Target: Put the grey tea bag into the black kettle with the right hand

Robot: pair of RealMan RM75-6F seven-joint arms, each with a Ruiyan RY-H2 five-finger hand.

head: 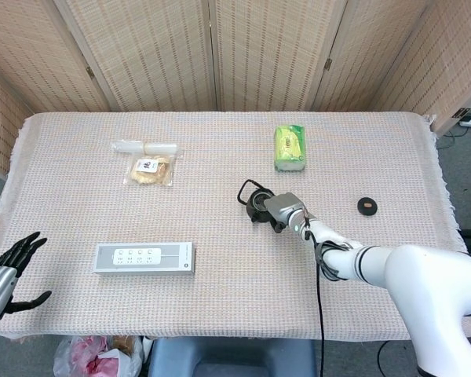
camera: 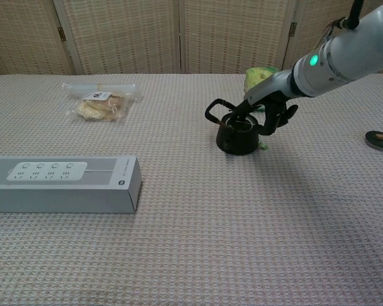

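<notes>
One robot hand [camera: 263,115] over black kettle [camera: 238,136]

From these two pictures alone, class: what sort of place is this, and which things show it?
Probably a staged robot test room, not a kitchen. A cloth-covered table stands before woven folding screens, and unrelated props lie on it: a black kettle under the right hand, a boxed power strip and a snack bag.

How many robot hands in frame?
2. The black left hand hangs open off the table's near-left edge; the right hand is over the small black kettle mid-table.
</notes>
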